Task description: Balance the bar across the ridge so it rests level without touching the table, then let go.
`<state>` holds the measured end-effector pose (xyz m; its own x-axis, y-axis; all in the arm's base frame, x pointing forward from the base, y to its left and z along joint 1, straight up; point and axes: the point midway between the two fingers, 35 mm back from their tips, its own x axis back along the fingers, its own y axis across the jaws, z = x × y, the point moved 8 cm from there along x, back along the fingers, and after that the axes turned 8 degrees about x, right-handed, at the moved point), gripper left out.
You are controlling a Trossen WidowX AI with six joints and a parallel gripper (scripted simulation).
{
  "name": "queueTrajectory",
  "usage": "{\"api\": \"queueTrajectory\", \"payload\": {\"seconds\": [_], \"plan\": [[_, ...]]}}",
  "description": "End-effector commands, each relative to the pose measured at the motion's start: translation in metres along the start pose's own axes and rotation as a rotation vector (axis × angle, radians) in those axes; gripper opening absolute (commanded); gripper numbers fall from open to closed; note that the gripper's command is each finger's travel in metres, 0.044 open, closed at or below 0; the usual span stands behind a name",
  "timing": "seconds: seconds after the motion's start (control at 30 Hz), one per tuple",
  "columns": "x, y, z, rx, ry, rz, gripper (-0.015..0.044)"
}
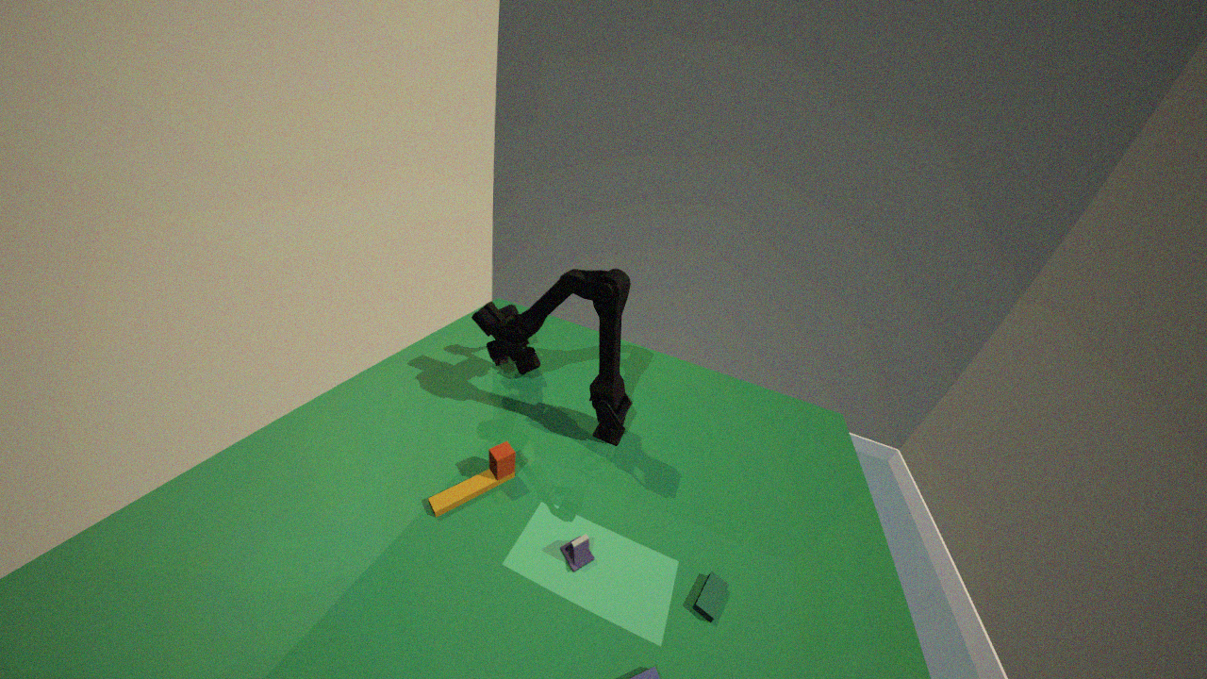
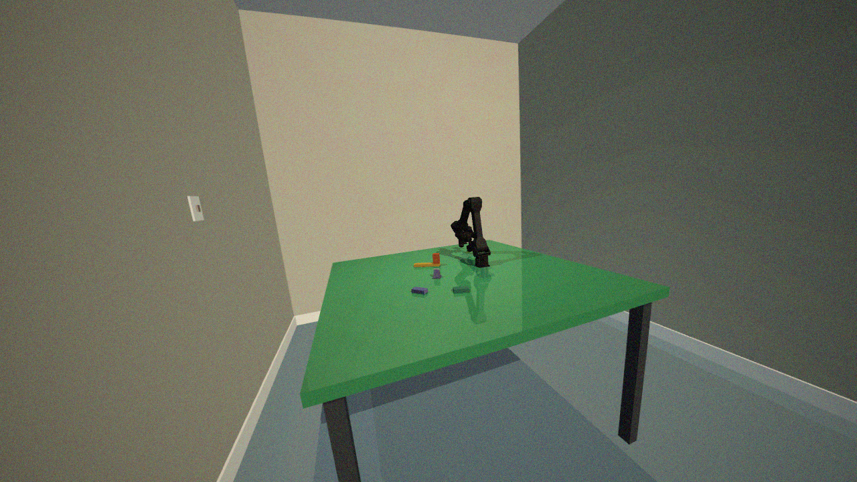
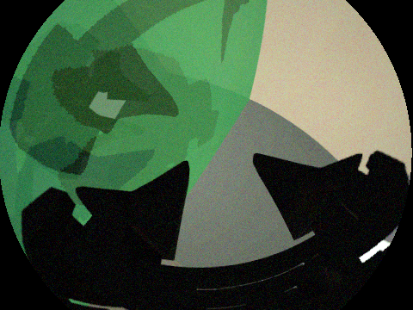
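The yellow-orange bar (image 1: 459,494) (image 2: 422,264) lies on the green table (image 1: 354,540) (image 2: 383,335), with a red-orange block (image 1: 502,461) (image 2: 436,258) on the end of it nearer the arm. The ridge (image 1: 579,553) (image 2: 436,274), small and purple with a pale top edge, stands apart from the bar, nearer the exterior camera. My gripper (image 1: 516,368) (image 3: 221,161) is open and empty. It is up in the air above the far part of the table, behind the bar in the top view. The wrist view shows neither bar nor ridge.
A dark green block (image 1: 711,597) (image 2: 460,289) lies to the right of the ridge. A purple block (image 2: 419,290) lies on the near side of the ridge, only its edge showing in the top view. A light patch surrounds the ridge. Walls stand beyond the table.
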<state>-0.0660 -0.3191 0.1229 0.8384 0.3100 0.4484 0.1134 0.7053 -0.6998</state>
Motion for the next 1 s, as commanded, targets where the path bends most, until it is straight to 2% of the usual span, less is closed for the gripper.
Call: {"api": "queueTrajectory", "payload": {"seconds": [0.0, 0.5, 0.97], "plan": [[0.016, -0.008, -0.013, -0.016, -0.086, 0.007, 0.0315], [0.093, -0.023, -0.058, -0.011, -0.403, -0.026, 0.0315], [0.177, -0.02, -0.082, -0.003, -0.653, -0.171, 0.0315]]}}
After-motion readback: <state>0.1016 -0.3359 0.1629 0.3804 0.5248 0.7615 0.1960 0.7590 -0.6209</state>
